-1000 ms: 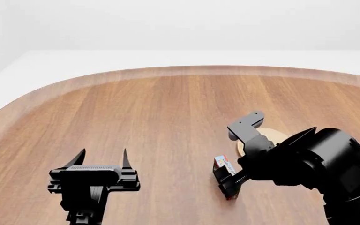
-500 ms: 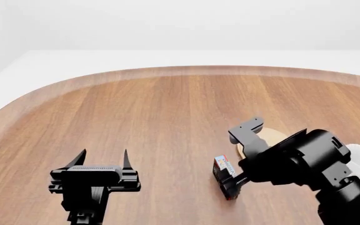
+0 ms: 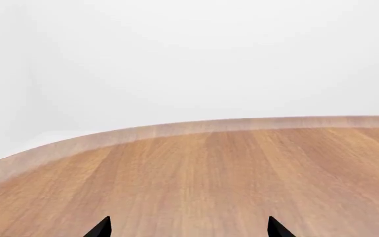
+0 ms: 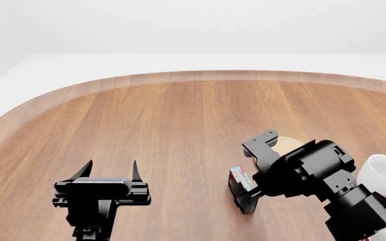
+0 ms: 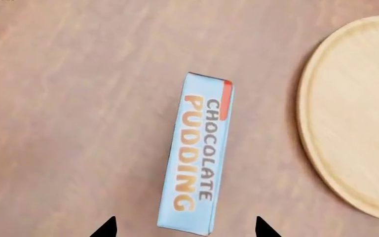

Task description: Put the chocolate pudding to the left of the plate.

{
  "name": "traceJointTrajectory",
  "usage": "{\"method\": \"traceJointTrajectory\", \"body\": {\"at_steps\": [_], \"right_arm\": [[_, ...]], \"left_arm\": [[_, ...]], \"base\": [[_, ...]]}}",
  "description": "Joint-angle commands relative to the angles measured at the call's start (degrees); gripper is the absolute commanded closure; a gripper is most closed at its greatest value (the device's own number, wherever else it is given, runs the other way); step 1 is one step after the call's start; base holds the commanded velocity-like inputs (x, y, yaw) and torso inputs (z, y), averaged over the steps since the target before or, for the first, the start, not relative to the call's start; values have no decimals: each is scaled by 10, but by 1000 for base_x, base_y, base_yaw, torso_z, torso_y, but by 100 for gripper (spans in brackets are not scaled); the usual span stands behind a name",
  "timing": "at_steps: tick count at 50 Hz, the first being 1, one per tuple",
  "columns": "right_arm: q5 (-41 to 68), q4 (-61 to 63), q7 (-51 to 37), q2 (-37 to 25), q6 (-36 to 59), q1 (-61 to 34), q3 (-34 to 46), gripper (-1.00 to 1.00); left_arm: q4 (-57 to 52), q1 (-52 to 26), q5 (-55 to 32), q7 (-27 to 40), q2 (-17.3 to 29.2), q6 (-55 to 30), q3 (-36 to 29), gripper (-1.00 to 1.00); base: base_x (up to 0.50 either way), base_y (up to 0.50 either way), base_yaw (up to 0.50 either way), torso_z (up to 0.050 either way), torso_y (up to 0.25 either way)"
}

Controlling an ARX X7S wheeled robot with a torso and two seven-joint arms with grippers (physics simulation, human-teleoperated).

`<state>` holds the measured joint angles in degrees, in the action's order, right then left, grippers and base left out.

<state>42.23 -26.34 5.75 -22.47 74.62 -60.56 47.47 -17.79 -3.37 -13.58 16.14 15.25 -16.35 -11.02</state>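
Your right end effector (image 5: pixel 184 228) hangs spread wide, gripping nothing; the chocolate pudding (image 5: pixel 197 154) lies between its tips on the tabletop (image 5: pixel 77 98), beside the plate (image 5: pixel 354 118) at the right edge of the frame.

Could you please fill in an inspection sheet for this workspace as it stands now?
Surface: wooden table with a rounded edge.
Job's things: chocolate pudding lies flat on the table, label up, beside the plate and apart from it.
Clutter: white mug at the table's right side, beyond the right arm.
Grippers: left claw open and empty over bare wood; right claw open above the pudding box, tips either side of it, not gripping.
Cables: nothing seen.
Surroundings: plain white walls and floor.
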Motion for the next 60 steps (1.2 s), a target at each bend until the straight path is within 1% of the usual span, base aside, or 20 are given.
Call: {"method": "traceJointTrajectory", "body": {"at_steps": [1, 21, 39, 60], "right_arm": [[-20, -76, 21, 26, -35, -14, 16, -100], [-65, -235, 80, 90, -111, -35, 63, -100], [-120, -479, 173, 184, -227, -58, 108, -100], [-198, -485, 201, 197, -212, -23, 66, -100]], "left_arm": [[2, -2, -1, 4, 2, -3, -3, -100], [3, -2, -2, 9, 6, 1, -7, -100], [5, -1, -3, 13, 9, 4, -11, -100], [4, -4, -7, 18, 13, 2, -14, -100]], "base": [[0, 0, 0, 0, 0], [0, 0, 0, 0, 0], [0, 0, 0, 0, 0], [0, 0, 0, 0, 0]]}}
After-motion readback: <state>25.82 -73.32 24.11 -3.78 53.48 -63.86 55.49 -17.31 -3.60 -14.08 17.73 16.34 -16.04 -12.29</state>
